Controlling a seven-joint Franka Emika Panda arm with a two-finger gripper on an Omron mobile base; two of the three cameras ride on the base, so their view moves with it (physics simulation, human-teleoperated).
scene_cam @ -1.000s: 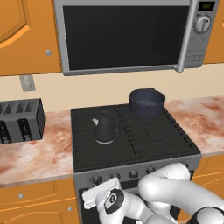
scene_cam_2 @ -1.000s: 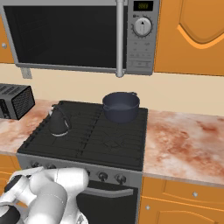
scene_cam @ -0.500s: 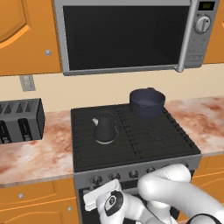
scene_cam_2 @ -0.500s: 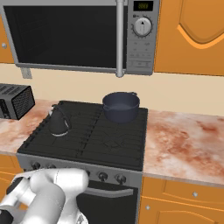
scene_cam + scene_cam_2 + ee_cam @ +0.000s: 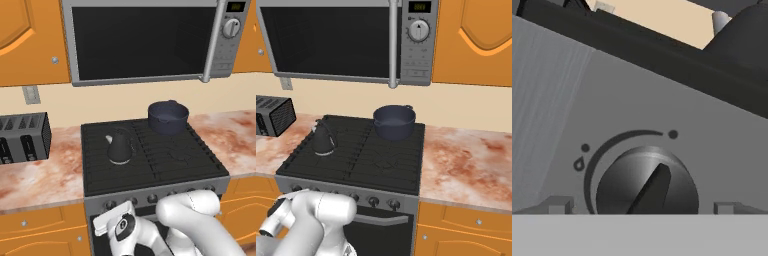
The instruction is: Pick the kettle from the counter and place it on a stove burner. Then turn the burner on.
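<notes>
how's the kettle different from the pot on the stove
The kettle is small, black and pear-shaped with a spout; the pot is wider, dark blue, open-topped, with side handles. The kettle sits front left, the pot at the back. Both stand upright on the cooktop grates.

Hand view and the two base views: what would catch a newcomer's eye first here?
In the hand view, a dark grey stove knob looms close, between the two finger tips of the tool. In the base views, the black kettle sits on the front left stove burner, with a dark-blue pot on the back right one, under a big microwave.
</notes>
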